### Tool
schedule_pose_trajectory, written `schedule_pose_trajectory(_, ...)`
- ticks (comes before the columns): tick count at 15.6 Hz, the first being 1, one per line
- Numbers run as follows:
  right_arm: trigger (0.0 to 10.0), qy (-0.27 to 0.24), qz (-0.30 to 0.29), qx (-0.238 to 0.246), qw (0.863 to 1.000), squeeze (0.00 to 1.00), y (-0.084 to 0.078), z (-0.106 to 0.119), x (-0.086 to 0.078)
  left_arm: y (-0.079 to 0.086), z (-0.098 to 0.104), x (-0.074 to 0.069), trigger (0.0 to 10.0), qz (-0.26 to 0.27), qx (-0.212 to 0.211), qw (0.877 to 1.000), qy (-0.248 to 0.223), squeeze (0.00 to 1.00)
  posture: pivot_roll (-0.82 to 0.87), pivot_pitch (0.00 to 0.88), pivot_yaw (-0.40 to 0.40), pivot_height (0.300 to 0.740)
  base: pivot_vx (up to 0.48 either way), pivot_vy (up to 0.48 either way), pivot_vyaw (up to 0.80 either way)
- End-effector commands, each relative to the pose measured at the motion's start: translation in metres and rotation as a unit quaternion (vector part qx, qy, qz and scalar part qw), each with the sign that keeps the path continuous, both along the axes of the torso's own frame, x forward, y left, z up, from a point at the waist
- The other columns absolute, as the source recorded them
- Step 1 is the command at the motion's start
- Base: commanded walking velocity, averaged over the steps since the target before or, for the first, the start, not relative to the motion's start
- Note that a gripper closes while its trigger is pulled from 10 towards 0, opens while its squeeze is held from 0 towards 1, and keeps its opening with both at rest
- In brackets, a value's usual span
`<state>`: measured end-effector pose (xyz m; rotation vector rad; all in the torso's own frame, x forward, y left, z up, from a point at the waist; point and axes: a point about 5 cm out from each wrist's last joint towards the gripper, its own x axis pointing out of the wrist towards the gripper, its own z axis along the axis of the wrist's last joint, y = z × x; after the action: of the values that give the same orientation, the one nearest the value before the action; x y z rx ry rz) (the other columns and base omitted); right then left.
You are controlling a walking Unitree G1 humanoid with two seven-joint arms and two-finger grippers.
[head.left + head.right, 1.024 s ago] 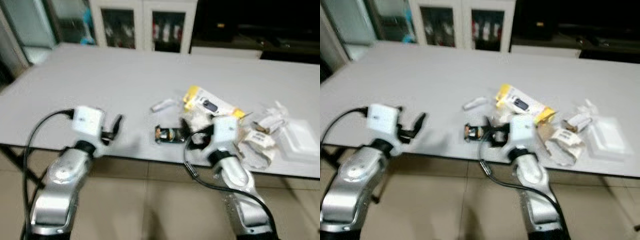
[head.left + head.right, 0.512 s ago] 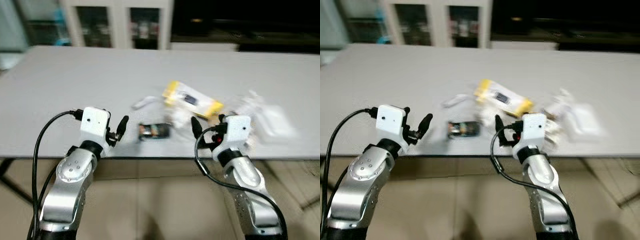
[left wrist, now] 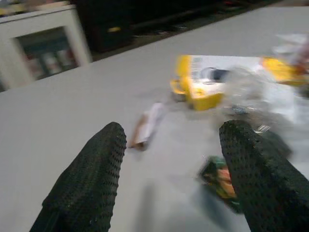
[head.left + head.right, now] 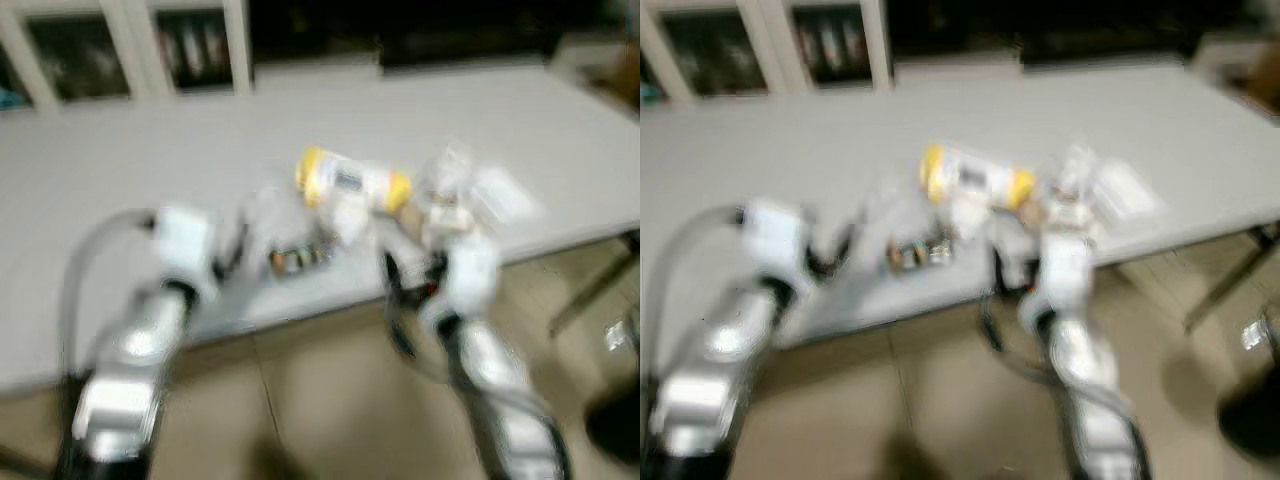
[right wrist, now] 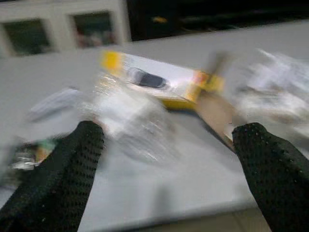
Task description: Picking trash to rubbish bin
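Note:
The head views are blurred by motion. Trash lies in a cluster on the grey table point(image 4: 120, 160): a yellow box point(image 4: 352, 180), a small dark wrapper point(image 4: 298, 258), crumpled clear plastic point(image 5: 130, 116), a thin white wrapper point(image 3: 147, 124) and a pile of white paper and plastic point(image 4: 470, 195). My left gripper point(image 3: 175, 129) is open at the table's near edge, pointing at the dark wrapper and yellow box, with nothing between its fingers. My right gripper point(image 5: 171, 129) is open too, facing the clear plastic and the yellow box, apart from them.
White cabinets with glass doors point(image 4: 200, 45) stand behind the table. A table leg point(image 4: 590, 290) slants down at the right, and a dark object point(image 4: 615, 420) sits on the tiled floor at the lower right.
The whole picture has swung and blurred, so the camera moved. A second ago the right gripper reached in by the trash; it now sits back at the table edge. Both stay open.

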<state>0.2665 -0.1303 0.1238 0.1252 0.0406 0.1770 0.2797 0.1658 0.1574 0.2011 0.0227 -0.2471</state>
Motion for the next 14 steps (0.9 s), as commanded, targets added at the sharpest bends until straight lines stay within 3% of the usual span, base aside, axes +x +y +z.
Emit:
schedule_pose_trajectory(1,10.0,-0.006,0.004,0.01,1.0,0.0,0.005,0.004,-0.001,0.004,0.005,0.001,10.0,0.001,0.005,1.0,-0.008,0.0,-0.02,0.047,-0.002,0.74,0.0,0.431,-0.8)
schedule_pose_trajectory(3,10.0,-0.006,0.007,0.01,1.0,0.0,0.007,0.004,-0.001,0.004,0.005,0.002,10.0,0.004,0.007,1.0,-0.009,0.0,-0.02,0.047,-0.008,0.74,0.0,0.216,-0.8)
schedule_pose_trajectory(6,10.0,-0.006,0.018,-0.001,1.0,0.0,0.006,0.005,0.001,0.0,0.004,0.0,10.0,0.007,0.013,1.0,-0.013,0.0,-0.02,0.05,-0.019,0.74,0.0,-0.48,0.0)
schedule_pose_trajectory(10,10.0,-0.001,0.022,-0.015,1.0,0.0,0.004,0.004,0.004,0.001,0.003,-0.004,10.0,0.026,-0.029,0.999,-0.003,0.0,-0.02,0.054,-0.047,0.74,0.0,-0.12,0.0)
schedule_pose_trajectory(14,10.0,0.006,0.028,-0.025,0.999,0.0,-0.001,0.005,0.009,-0.001,0.002,-0.005,10.0,0.023,-0.042,0.999,-0.013,0.0,-0.02,0.054,-0.062,0.74,0.0,0.0,0.0)
